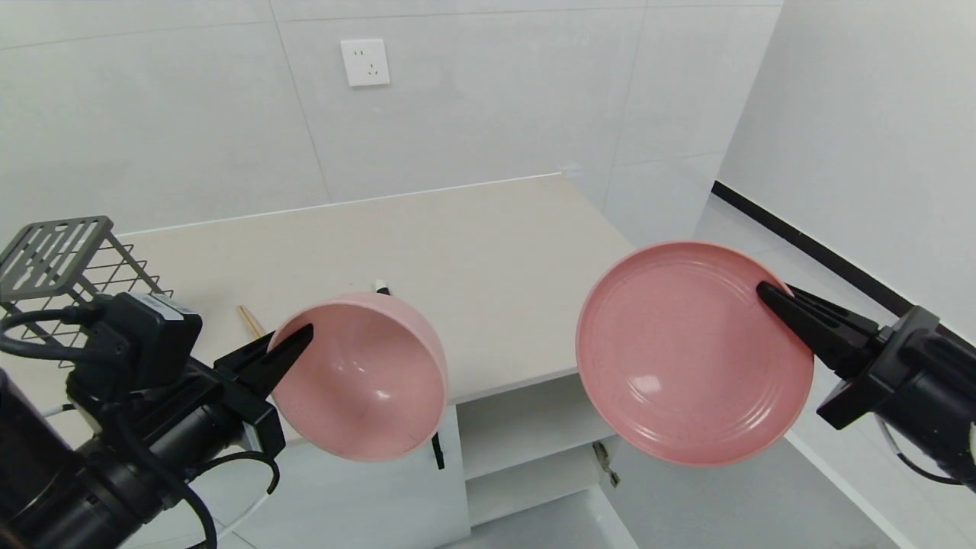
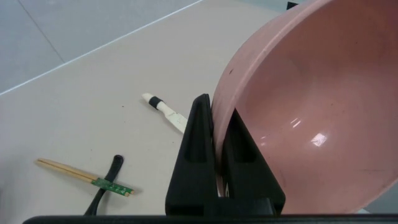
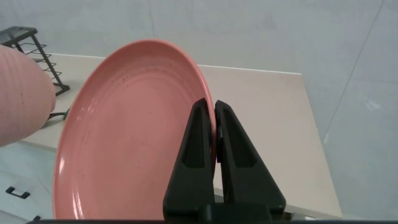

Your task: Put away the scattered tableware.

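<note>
left pincer [image 2: 217, 111]: clamped on the pink bowl [image 1: 362, 381] rim, one finger inside the wall, one outside.
bowl place: in the air at 7 o'clock in the head view, tipped on edge, over the front edge of the bench [image 1: 473, 236].
right pincer [image 3: 211, 104]: shut on the pink plate [image 1: 690, 351] rim. The plate is near vertical at 4 o'clock, off the bench end and over the floor.
why held so: thin walls, so I'd guess a rim pinch is the only hold. Both pieces are lifted clear, probably for carrying.
likely goal: the wire rack [image 1: 61, 259] at 9 o'clock or the open cabinet shelf [image 1: 526, 427] at 6; cannot tell which.
left on bench: chopsticks [image 2: 81, 176] with a black utensil [image 2: 107, 186] lying across them, and a white-handled utensil [image 2: 163, 112] near them.
left wrist extra: shows that crossing and the finger straddle. From the head view the bowl hides most of it.
right wrist extra: shows both fingers pinching the plate edge, with the bowl's ribbed outside at one side.
risk: a tilted plate on so small a bite could swing.
</note>
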Motion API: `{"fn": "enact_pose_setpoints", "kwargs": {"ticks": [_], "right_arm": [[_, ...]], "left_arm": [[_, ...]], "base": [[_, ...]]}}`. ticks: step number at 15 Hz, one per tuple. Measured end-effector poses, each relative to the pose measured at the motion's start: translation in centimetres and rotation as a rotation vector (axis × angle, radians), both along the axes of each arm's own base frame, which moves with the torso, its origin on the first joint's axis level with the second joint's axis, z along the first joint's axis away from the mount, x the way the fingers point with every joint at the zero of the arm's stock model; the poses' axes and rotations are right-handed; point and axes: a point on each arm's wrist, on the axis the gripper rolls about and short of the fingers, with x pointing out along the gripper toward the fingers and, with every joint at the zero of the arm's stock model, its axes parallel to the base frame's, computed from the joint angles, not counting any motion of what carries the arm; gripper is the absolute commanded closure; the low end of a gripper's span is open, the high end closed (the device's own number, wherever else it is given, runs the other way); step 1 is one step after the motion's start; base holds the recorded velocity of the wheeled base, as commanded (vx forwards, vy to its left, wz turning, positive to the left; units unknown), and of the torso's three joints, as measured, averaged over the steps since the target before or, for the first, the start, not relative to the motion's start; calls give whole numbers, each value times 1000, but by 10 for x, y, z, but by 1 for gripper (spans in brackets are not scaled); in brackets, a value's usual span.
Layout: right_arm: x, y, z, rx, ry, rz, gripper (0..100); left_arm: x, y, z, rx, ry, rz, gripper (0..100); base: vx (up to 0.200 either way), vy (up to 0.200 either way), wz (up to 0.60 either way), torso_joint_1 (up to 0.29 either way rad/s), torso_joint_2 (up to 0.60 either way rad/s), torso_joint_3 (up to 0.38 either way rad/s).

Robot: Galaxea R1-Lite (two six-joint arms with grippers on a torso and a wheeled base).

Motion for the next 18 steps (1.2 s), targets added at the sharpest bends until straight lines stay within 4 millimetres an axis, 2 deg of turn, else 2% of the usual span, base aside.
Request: {"fn": "enact_pose_setpoints", "kwargs": {"ticks": [7, 18], "right_arm": [[-2, -1, 1, 3, -7, -2, 100], [-2, -1, 0, -1, -1, -1, 100]], "left_arm": [[-4, -4, -5, 10, 20, -33, 100], [-3, -7, -11, 27, 43, -43, 100]], "base": [[0, 0, 0, -99, 205, 103], [0, 0, 0, -187, 372, 179]]}}
